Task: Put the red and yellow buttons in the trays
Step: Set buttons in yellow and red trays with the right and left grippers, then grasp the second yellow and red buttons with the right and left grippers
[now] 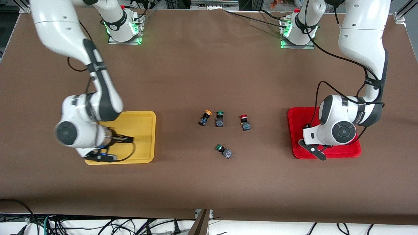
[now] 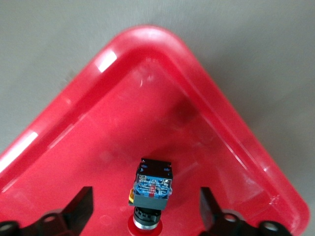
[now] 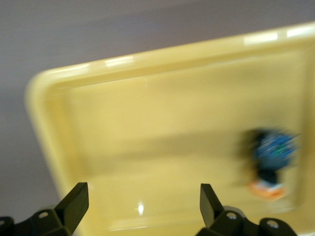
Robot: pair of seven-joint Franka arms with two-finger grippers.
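While your left gripper (image 2: pixel 145 209) hung open over the red tray (image 2: pixel 211 113), a red button (image 2: pixel 153 189) lay between its fingers. Your right gripper (image 3: pixel 142 209) was open over the yellow tray (image 3: pixel 147 69), an orange button (image 3: pixel 273 162) off beside it.

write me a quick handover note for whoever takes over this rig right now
Left end effector: open, over the red tray; a red button lies in that tray between its fingers, released.
Right end effector: open, over the yellow tray; a yellow button lies in that tray.
Done: one red and one yellow button placed.
Left: the yellow button and the red button mid-table. The two green buttons stay on the table.
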